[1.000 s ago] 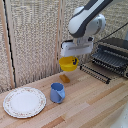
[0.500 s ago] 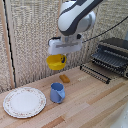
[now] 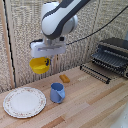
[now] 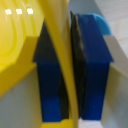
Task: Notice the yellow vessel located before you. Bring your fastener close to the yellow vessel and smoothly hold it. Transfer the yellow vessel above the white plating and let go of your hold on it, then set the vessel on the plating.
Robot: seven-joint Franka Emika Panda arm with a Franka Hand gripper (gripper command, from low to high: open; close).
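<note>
My gripper [image 3: 46, 62] hangs under its white wrist block and is shut on the rim of the yellow bowl [image 3: 39, 65], holding it in the air above the wooden table. The bowl is in the exterior view above the right part of the white plate [image 3: 24, 101], which lies on the table, and up and to the left of the blue cup [image 3: 57, 92]. In the wrist view the dark blue fingers [image 4: 92, 70] pinch the yellow bowl's wall [image 4: 57, 55] between them, and the bowl fills much of the picture. A bit of the blue cup [image 4: 100, 22] shows past the fingers.
A small orange-tan block [image 3: 64, 78] lies on the table behind the cup. A dark wire rack and toaster-like appliance [image 3: 111, 57] stand at the exterior view's right. A slatted wall runs behind the table.
The arm has carried the yellow bowl toward the exterior view's left, from over the block toward the plate, still gripped.
</note>
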